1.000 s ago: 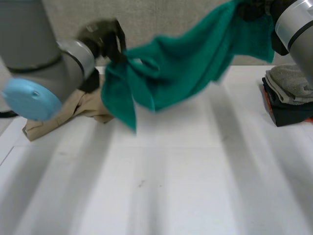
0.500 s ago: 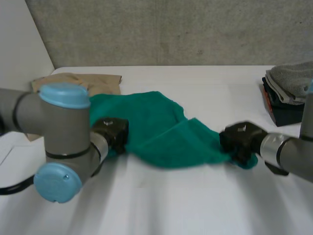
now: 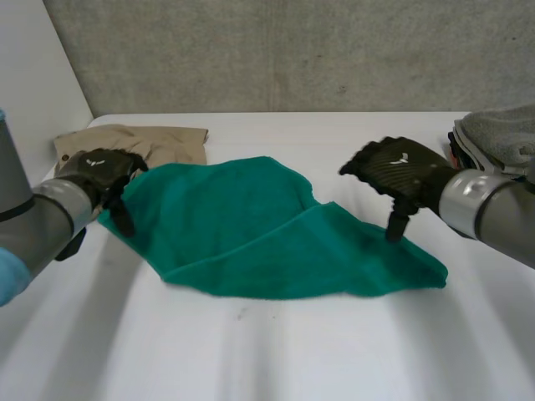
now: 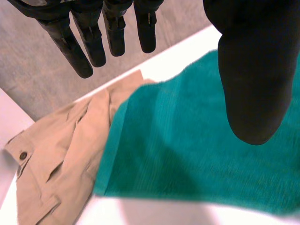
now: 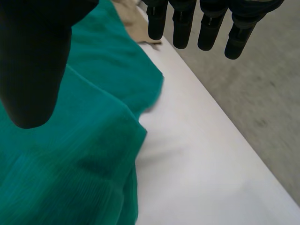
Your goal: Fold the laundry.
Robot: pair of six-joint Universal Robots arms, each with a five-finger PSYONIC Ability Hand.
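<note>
Released since half a second ago, the green towel lies spread on the counter.
Left hand at its 9 o'clock edge, right hand over its 3 o'clock corner; both hands' fingers apart, holding nothing.

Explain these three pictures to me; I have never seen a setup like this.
A two-armed robot folds laundry on a white table. One picture looks down from a camera between the arms; the other two look from each wrist along the palm. A green towel lies spread out, partly doubled over. Beige trousers lie at its left, and a pile of folded clothes sits at the robot's right. The left robot hand and right robot hand are open at the towel's ends, holding nothing.
</note>
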